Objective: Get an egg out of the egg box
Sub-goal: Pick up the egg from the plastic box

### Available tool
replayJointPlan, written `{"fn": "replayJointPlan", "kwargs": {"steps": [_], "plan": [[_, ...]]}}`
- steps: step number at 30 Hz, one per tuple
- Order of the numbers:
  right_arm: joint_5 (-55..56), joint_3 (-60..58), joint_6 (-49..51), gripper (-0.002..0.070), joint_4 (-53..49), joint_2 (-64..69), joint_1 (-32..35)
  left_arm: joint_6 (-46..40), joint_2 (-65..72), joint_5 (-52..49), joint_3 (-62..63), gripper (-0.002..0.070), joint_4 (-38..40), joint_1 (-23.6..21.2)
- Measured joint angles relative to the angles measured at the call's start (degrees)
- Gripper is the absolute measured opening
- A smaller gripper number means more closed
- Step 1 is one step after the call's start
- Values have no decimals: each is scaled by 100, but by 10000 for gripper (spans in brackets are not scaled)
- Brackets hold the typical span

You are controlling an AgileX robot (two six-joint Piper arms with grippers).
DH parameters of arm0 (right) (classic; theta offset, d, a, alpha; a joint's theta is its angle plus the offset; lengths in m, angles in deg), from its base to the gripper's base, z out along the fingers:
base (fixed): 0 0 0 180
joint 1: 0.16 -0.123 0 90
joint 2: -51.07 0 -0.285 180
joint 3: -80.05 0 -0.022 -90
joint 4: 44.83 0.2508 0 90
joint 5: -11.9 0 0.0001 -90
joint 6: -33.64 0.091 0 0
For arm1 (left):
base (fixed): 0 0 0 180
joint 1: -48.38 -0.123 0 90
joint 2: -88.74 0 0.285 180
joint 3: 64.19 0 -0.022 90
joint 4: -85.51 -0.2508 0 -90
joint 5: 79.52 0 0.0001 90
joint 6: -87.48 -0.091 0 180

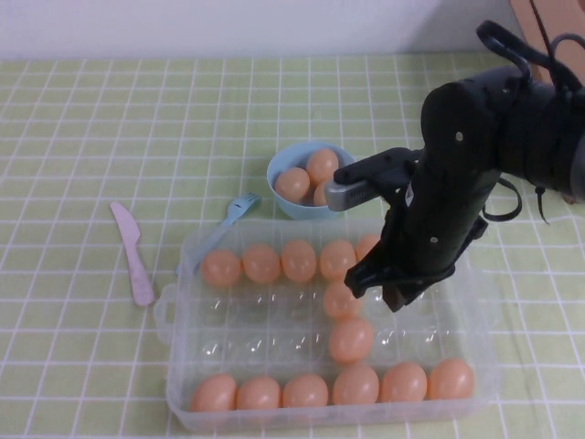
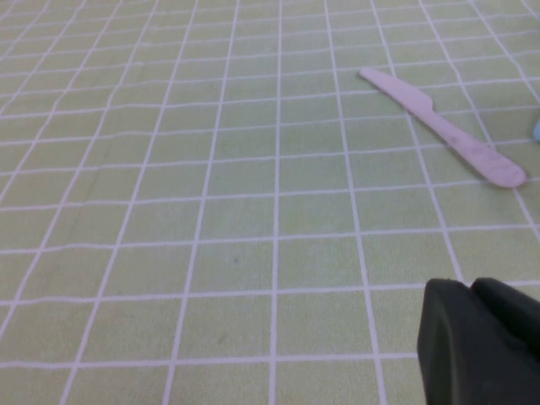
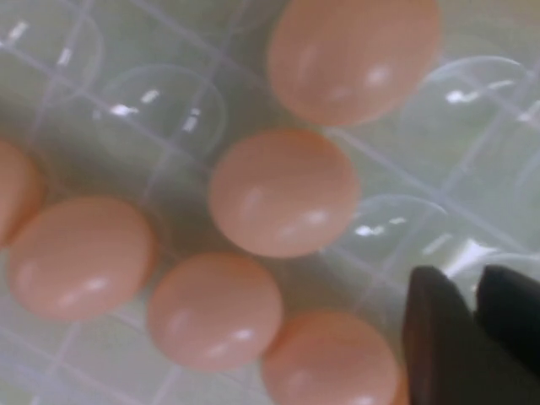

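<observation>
The clear plastic egg box [image 1: 174, 315] lies at the front of the table, with a row of peach-orange eggs along its far side, a row along its near side and two eggs [image 1: 351, 339] in the middle. My right gripper [image 1: 395, 294] hangs low over the box's right middle, shut and empty. In the right wrist view its fingertips [image 3: 472, 283] sit beside several eggs; the nearest middle egg [image 3: 284, 192] rests in a clear dimple [image 3: 160, 118]. My left gripper [image 2: 468, 291] is shut and empty over bare cloth, out of the high view.
A light-blue bowl [image 1: 285, 203] holding three eggs [image 1: 322, 165] stands just behind the box. A blue fork [image 1: 233, 216] lies by the box's far left corner. A pink knife [image 1: 133, 253] lies left of the box and shows in the left wrist view [image 2: 443, 129].
</observation>
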Motion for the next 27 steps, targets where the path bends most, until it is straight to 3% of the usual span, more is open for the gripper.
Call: {"fn": "replayJointPlan", "kwargs": {"steps": [2,6,8,10,27], "plan": [[73,7,95,126,63,24,-91,0,0,0,0,-5,0,0],[550,7,410,398,98,39,-345,0,0,0,0,-5,0,0],[721,7,510,489,138,76,-449,0,0,0,0,-4,0,0],[758,7,627,533,210,164,-496,0,0,0,0,-4,0,0],[758,7,782,535,298,835,-504,0,0,0,0,-5,0,0]]}}
